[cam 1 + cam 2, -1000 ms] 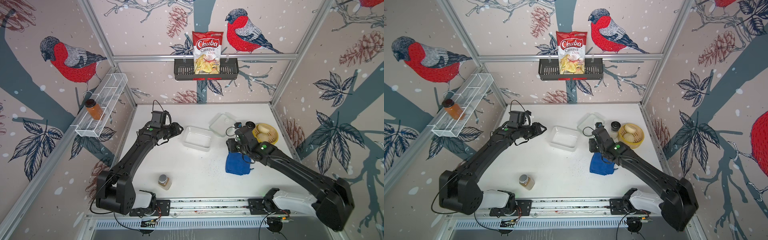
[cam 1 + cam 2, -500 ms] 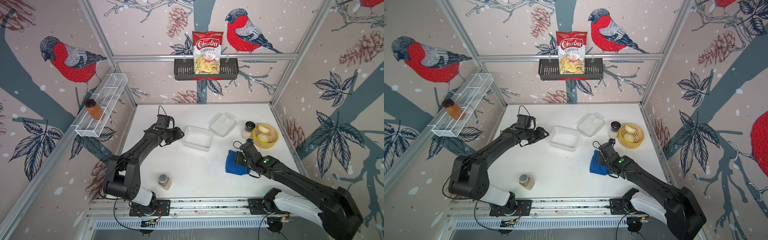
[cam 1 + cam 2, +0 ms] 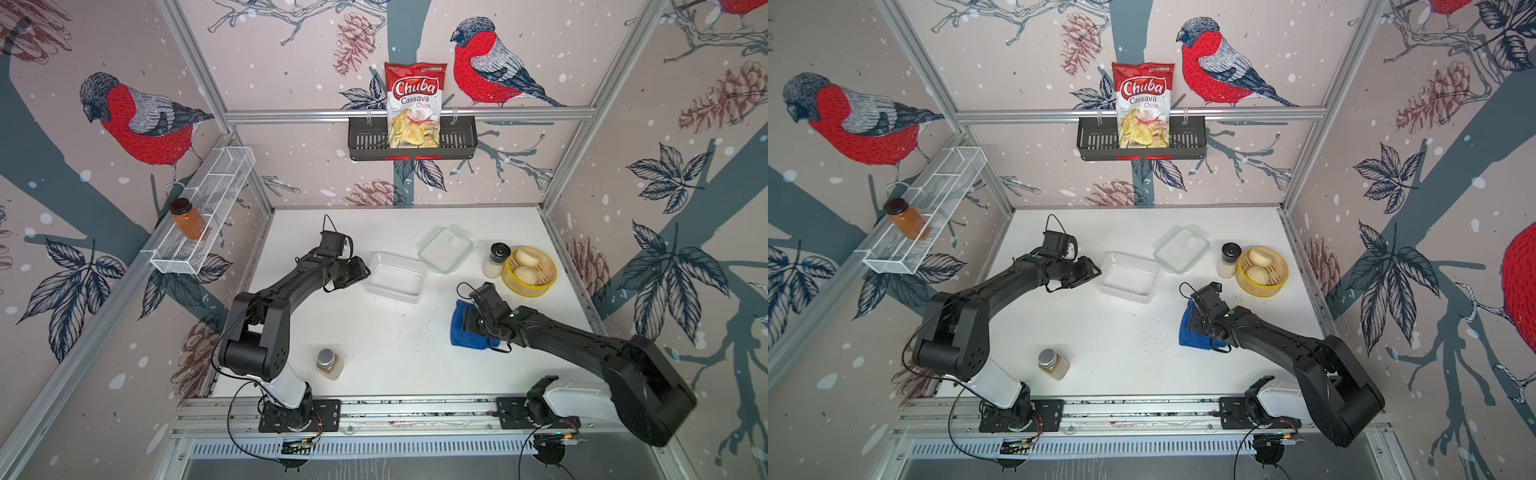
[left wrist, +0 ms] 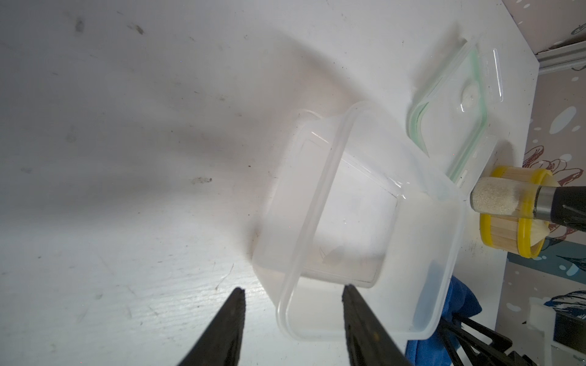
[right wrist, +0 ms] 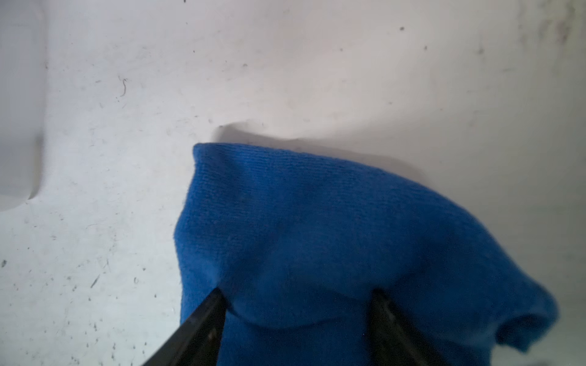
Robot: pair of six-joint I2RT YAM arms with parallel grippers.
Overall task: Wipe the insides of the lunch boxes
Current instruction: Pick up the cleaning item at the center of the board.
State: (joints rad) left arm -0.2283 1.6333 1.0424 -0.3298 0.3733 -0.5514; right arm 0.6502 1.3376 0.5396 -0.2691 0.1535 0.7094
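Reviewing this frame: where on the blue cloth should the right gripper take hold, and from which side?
Probably the raised hump in the middle of the blue cloth, from straight above. Its far edge is only a little off the table, while the bunched middle stands up between the open fingers of the right gripper, so closing there should pinch a fold.

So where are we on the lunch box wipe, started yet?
Done: the clear flat lid is off, lying beside the translucent whitish plastic tub. In hand: the right gripper is open astride the blue cloth, not yet closed on it; the left gripper is open at the tub's end. To do: grasp the cloth, wipe inside the tub.
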